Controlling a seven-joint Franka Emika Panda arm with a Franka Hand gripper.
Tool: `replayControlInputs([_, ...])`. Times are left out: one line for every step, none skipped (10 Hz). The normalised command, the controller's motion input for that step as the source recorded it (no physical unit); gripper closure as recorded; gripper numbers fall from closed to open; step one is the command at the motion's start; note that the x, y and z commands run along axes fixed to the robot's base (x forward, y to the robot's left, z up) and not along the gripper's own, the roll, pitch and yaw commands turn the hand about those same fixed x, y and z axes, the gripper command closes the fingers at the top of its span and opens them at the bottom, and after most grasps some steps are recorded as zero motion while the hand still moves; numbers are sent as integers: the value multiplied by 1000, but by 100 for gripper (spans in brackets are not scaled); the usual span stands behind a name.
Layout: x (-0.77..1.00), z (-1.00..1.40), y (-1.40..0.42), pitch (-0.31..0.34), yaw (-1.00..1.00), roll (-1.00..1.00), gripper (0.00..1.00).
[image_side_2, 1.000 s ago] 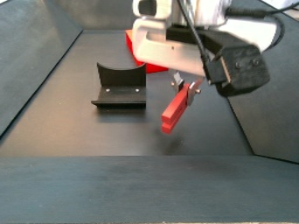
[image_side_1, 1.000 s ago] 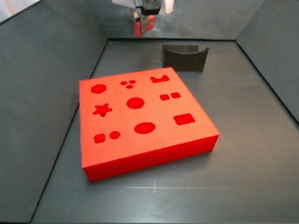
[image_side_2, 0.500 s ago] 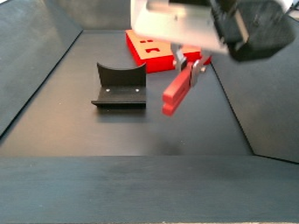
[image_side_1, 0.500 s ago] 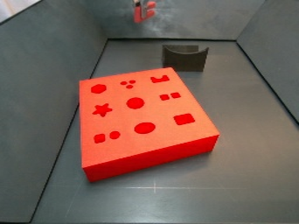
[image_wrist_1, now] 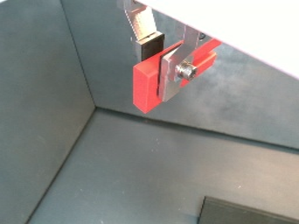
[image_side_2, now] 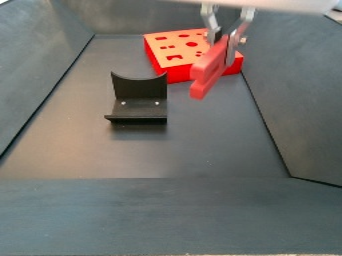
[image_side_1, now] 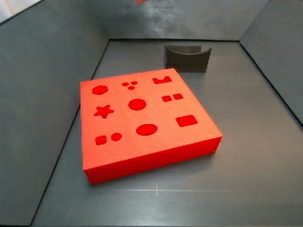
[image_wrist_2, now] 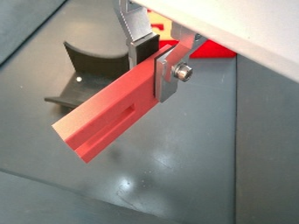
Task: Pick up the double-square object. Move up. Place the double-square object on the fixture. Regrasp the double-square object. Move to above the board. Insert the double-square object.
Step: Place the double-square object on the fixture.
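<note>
My gripper is shut on the double-square object, a thin red elongated block that hangs tilted from the fingers, high above the floor. Both wrist views show the silver fingers clamped on one end of the block. The dark fixture with its U-shaped notch stands on the floor to one side of the held block and is empty; it also shows in a side view and a wrist view. The red board with shaped cut-outs lies on the floor. In that side view the gripper is almost out of frame.
Sloping grey walls enclose the dark floor. The board sits behind the held block in a side view, and a corner of it shows in a wrist view.
The gripper has risen with the double-square object, lifting it well off the floor and nearly out of the top of a side view. The fixture and board have not moved.
</note>
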Motion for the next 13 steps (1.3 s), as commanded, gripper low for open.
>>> replayControlInputs([1000, 113, -608, -139, 1000, -88, 100])
replayControlInputs([1000, 85, -591, -140, 1000, -91, 100])
replayControlInputs([1000, 80, -554, -144, 1000, -100, 100])
replayControlInputs([1000, 65, -470, -150, 1000, -129, 100])
replayControlInputs([1000, 55, -443, -157, 1000, -159, 100])
replayControlInputs([1000, 43, -385, -140, 812, -165, 100])
replayControlInputs([1000, 35, -357, -119, 650, -161, 100])
replayControlInputs([1000, 20, -301, -78, 373, -142, 100])
replayControlInputs([1000, 15, -269, -53, 236, -132, 100])
replayControlInputs([1000, 4, -222, -20, 128, -116, 100])
replayControlInputs([1000, 0, -200, -5, 95, -107, 100])
replayControlInputs([1000, -5, -156, 21, 56, -89, 100])
replayControlInputs([1000, -7, -126, 40, 40, -75, 100])
